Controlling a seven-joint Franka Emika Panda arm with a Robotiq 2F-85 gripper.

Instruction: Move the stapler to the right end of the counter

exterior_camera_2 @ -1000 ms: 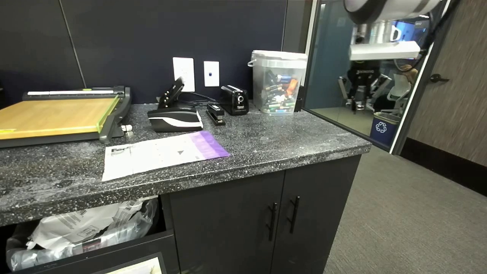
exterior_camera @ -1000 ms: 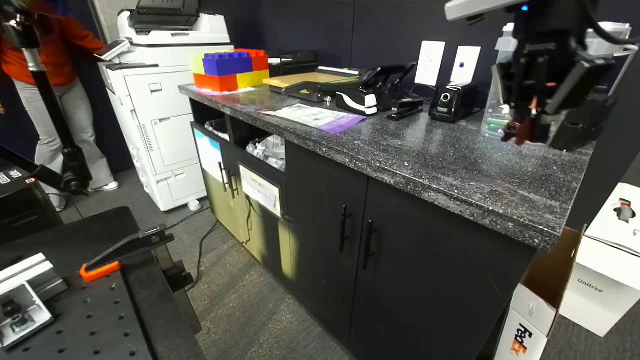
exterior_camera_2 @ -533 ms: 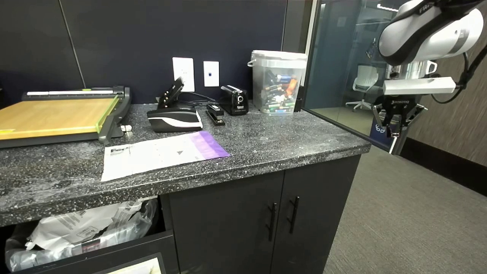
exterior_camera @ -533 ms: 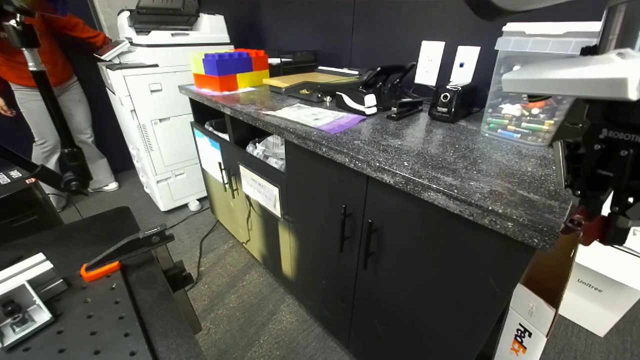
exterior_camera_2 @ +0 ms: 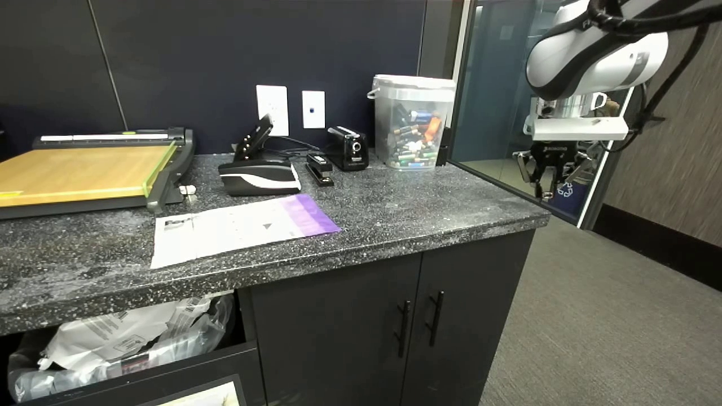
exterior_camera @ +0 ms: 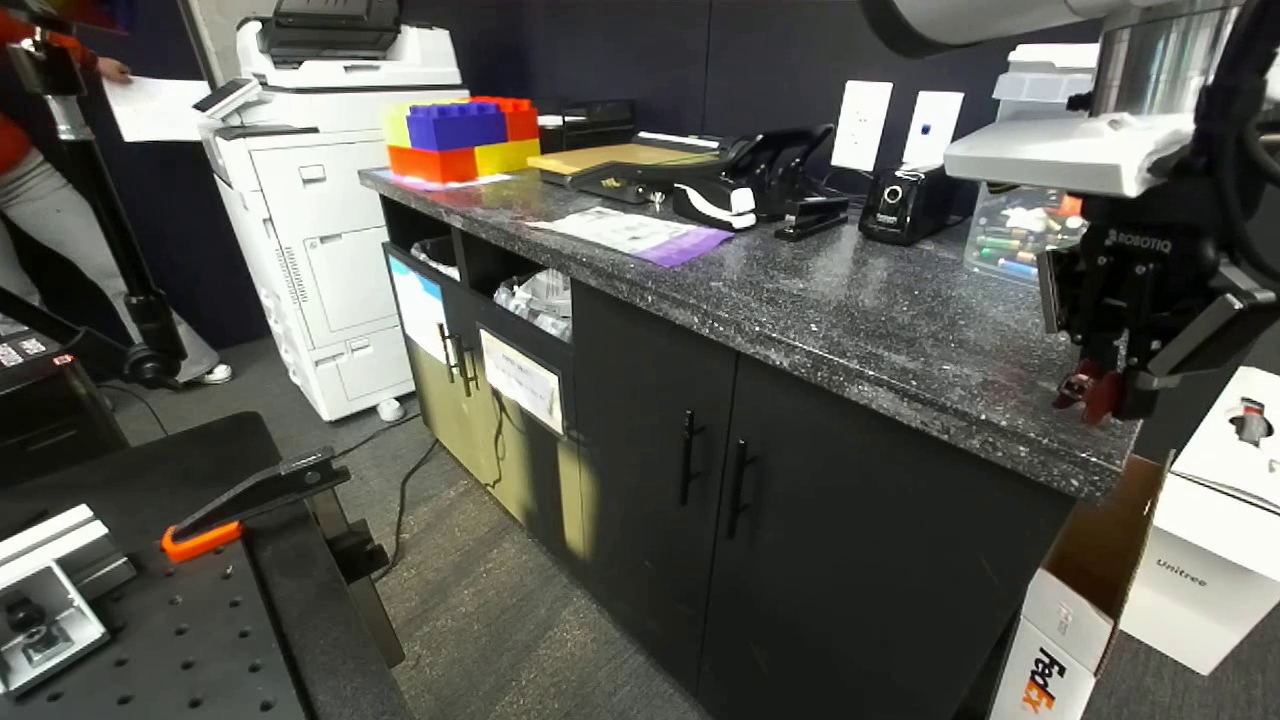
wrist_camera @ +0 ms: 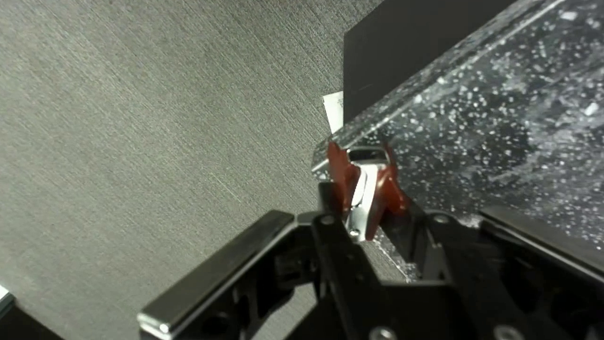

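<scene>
Evidently, the end effector [wrist_camera: 363, 211] is clamped on the dark red staple remover [exterior_camera: 1098, 395], which hangs above the front right corner of the counter [exterior_camera_2: 440, 206].

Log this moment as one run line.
Hold: black gripper closed on small red-and-silver staple tool | Position: raised near right-end corner of dark speckled counter | Status: not set down

In an exterior view you look down along the counter [exterior_camera: 900, 315], slantwise toward the printer [exterior_camera: 330, 230] past its far end. In an exterior view you sit closer, facing the wall [exterior_camera_2: 197, 73]. Both show you the paper cutter [exterior_camera_2: 84, 169] and plastic tub [exterior_camera_2: 414, 124]. Your wrist view peers down close over the gripper [wrist_camera: 364, 208] at the counter's corner and the carpet [wrist_camera: 141, 118].
</scene>
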